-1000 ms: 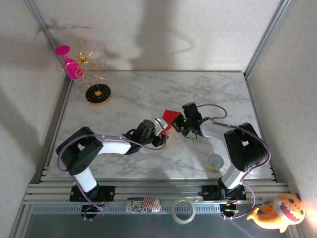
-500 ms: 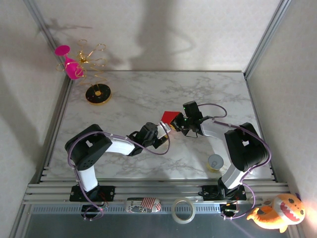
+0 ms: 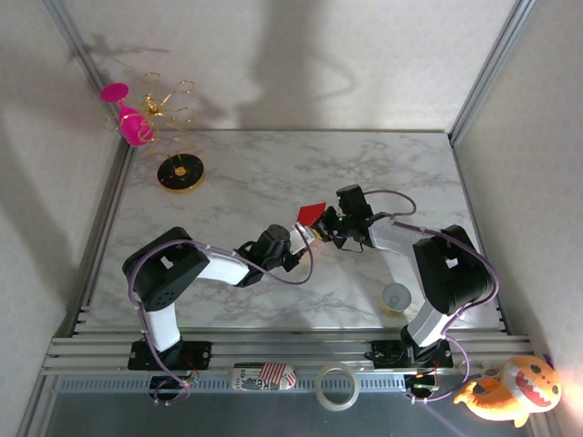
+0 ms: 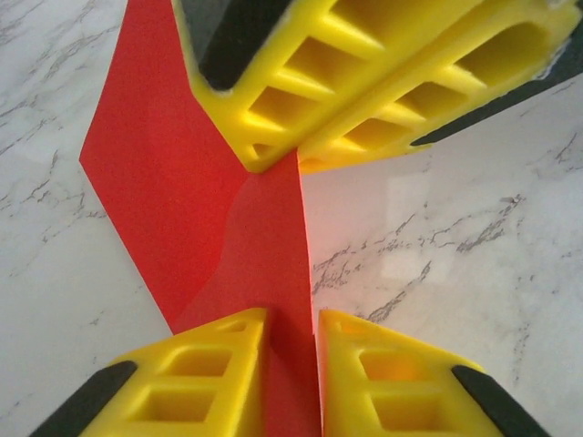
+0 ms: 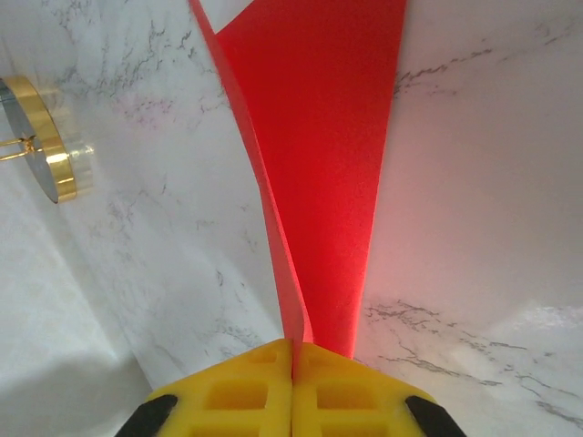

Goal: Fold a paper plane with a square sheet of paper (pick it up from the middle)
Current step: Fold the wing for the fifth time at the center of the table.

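One thin bright red square sheet of paper (image 3: 310,215): clenched in right gripper (image 5: 292,350); left gripper (image 4: 291,314) jaws narrowed around it, grip uncertain. One pink wine glass (image 3: 135,127): hung on gold wire rack (image 3: 178,173).

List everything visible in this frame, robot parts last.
square sheet of paper: 1, red, between the grippers
wine glass: 1, pink, on the rack
rack: 1, gold wire, table's far-left corner
disc: 1, grey, by right arm
tape roll: 1, whitish, front rail
striped object: 1, red-white, front rail
plush toy: 1, orange, front right
table: 1, white marble
left gripper: 1, yellow, paper between its fingers
right gripper: 1, yellow, shut on the paper
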